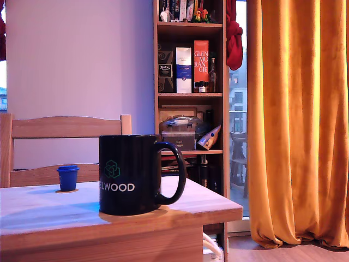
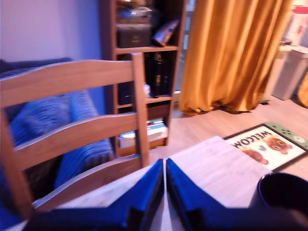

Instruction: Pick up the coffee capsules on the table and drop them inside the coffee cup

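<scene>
Mug (image 1: 129, 174), black, "ELWOOD" lettering, upright on counter (image 1: 43, 213) near front edge, handle toward exterior view's right; blue capsule (image 1: 67, 178) upright on counter, well apart toward exterior view's left, before chair (image 1: 54, 126); hand (image 2: 164, 166) empty, blue fingers pressed together above counter

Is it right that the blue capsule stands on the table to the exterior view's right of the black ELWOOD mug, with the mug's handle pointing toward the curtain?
Not quite. In the exterior view the blue capsule stands on the table to the left of the black ELWOOD mug, not to its right. The rest holds: the mug's handle points toward the curtain.
</scene>
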Motion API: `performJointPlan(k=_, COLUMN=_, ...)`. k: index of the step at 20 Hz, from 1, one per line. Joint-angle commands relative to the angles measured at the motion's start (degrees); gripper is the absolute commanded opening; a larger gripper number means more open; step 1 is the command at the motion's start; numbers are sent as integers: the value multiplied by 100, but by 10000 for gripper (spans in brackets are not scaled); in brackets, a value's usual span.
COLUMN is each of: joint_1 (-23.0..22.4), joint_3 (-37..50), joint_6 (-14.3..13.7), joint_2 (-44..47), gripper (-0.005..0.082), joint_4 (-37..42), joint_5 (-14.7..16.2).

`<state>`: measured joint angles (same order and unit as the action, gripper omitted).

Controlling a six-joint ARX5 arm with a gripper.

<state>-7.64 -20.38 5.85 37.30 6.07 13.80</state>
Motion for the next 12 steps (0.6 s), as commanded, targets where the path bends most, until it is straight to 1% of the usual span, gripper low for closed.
performJointPlan(k=1, joint_1=-31, joint_3=273, joint_6=-350, joint_2=291, gripper=-20, joint_4=358, joint_5=2)
performJointPlan(k=3, joint_1=-31, joint_3=520, joint_6=-348, joint_2=632, gripper=-20, joint_4=1005, joint_5=7)
performJointPlan(k=7, joint_1=-31, joint_3=970, joint_6=-352, joint_2=1248, gripper=-20, joint_4=1969, joint_5=7)
performJointPlan(k=10, joint_1=-44, joint_3=1067, joint_6=-352, joint_2=1622, gripper=-20, joint_4=2323, joint_5=15)
performJointPlan(k=11, joint_1=-59, joint_3=1067, joint_6=-463, joint_2=1770, gripper=-20, joint_4=2380, joint_5=17)
performJointPlan(k=12, joint_1=-79, joint_3=1067, joint_6=-463, joint_2=1923, gripper=-20, joint_4=2468, joint_5=20)
